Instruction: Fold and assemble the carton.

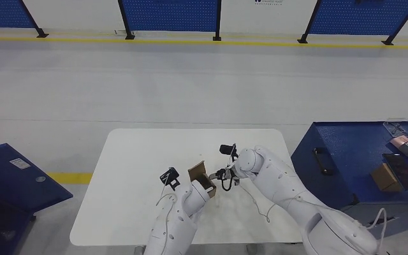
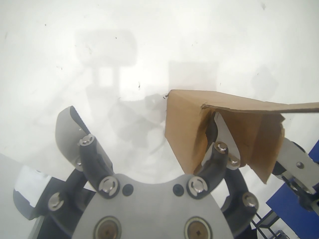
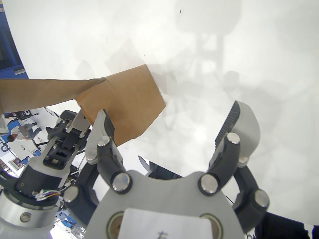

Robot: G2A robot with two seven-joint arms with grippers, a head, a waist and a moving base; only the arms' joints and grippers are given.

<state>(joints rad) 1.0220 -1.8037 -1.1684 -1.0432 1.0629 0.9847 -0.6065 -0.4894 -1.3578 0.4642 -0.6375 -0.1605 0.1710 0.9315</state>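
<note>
Pincers both stand released. The left pincer has one finger tucked inside the carton, and the right pincer has one finger against an outer wall. The carton sits half-opened near the middle of the counter, between the arms, with one flap sticking out. It is thin cardboard, so I judge it light, stiff across the panels and easily creased, best pinched at a wall edge near a fold. Its brown faces show no label or writing.
</note>
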